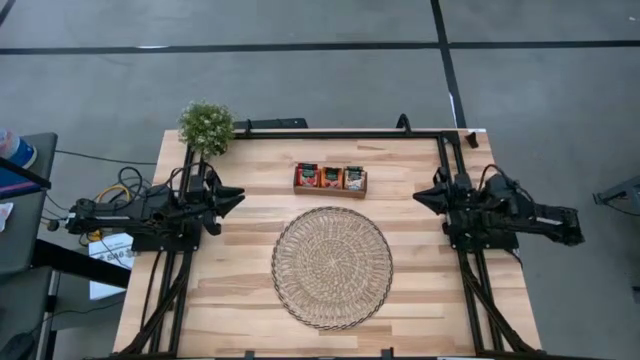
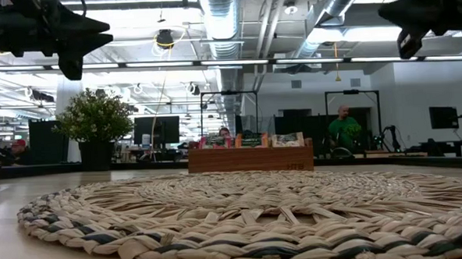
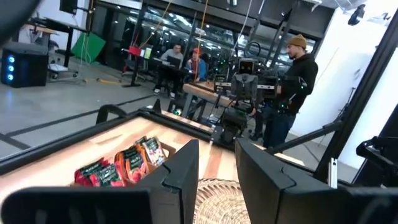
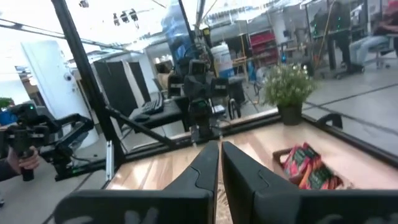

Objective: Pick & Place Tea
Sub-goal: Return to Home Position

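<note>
We are reading this as homing: left tool apart, right tool together, both empty. Tea sachets are sitting in the 3-slot tray, so next only parking.

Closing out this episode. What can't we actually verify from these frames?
1. Sachets per slot: the tea sachets are too small to count in the high view; in the low view the wooden tray's front wall hides all but their tops.
2. Sachet labels: unreadable in any view.
3. Woven mat: in both wrist views mostly hidden behind the left gripper and right gripper.
4. Low view: both arms cut off by the top edge.
</note>
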